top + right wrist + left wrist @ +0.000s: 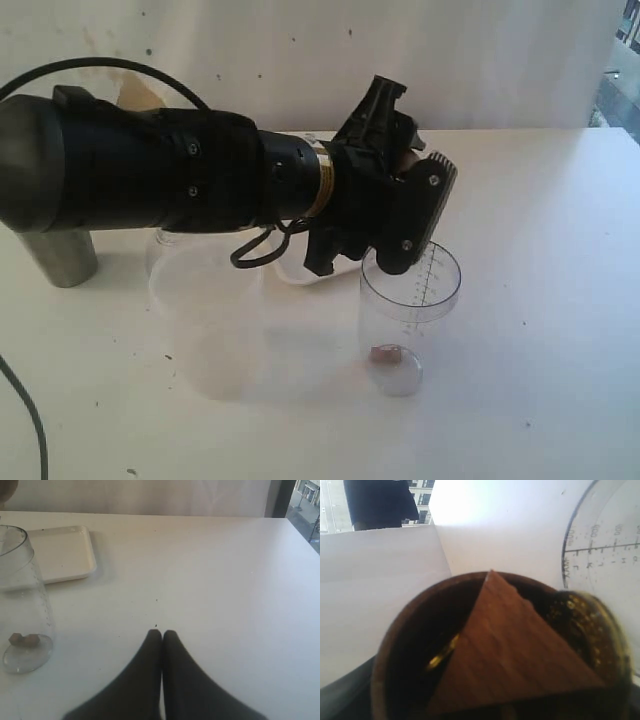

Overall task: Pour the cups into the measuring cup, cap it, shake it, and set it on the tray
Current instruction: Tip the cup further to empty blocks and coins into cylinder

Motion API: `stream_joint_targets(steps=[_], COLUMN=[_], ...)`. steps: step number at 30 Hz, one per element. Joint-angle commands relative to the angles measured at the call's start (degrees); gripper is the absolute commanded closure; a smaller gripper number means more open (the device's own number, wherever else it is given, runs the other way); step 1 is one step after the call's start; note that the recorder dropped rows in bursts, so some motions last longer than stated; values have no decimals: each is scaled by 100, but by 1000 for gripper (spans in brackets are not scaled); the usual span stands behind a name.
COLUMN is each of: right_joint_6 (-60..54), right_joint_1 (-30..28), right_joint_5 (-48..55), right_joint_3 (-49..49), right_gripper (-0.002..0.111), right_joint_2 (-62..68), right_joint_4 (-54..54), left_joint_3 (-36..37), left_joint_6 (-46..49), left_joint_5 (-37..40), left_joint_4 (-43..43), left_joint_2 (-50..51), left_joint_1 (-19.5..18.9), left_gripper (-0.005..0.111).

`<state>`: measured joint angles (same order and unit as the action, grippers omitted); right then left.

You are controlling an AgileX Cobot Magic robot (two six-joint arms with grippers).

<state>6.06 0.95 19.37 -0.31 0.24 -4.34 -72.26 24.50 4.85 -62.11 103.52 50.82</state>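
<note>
Grips the brown wooden cup [395,645] in the left gripper [404,165], jaws spread wide around its body, just above the rim of the measuring cup [410,300]. Looks straight into the cup's dark mouth from the left wrist, with a flat triangular wood-grained piece [515,655] lying inside and the printed scale close beyond.

Measuring cup upright near the middle of the table [540,300], lid off, with two small brown bits [385,353] at its bottom. Just left of it, a frosted plastic container [205,310], clearly apart from it. Farther back and left of the measuring cup, the white tray [60,555], nothing on it, mostly hidden under the arm in the exterior view. At the far left, behind the arm's thick black body, the steel tumbler [60,258], upright.

Right gripper [162,635] pressed shut on nothing, well above bare table to the right of the measuring cup, well apart from it.
</note>
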Motion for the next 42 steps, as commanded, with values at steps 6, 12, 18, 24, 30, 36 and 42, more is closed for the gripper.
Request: stream_joint_targets(steps=[6,12,18,24,30,36,42], right_joint_6=[22,22,22,22,22,22,22], right_joint_1=[-28,-28,-28,-28,-28,-28,-28], right_joint_5=[-8,-8,-8,-8,-8,-8,-8], right_joint_3=[31,31,31,31,31,31,31], right_gripper=[108,108,108,108,108,108,108], right_joint_2=[-24,-24,-24,-24,-24,-24,-24], right_joint_4=[-17,-17,-17,-17,-17,-17,-17], left_joint_3=[-39,-39,-39,-52,-52,-52,-52], left_joint_6=[447,554,554,554,529,246,271], left_joint_5=[256,380,418,715,1012,512,706], left_joint_4=[-53,-186,-201,-638,-860,-871,-1393], left_joint_2=[-112,-112,-112,-112,-112,-174,-174], left_joint_1=[165,212,212,248,260,260,501], left_gripper=[107,107,107,107,107,107,107])
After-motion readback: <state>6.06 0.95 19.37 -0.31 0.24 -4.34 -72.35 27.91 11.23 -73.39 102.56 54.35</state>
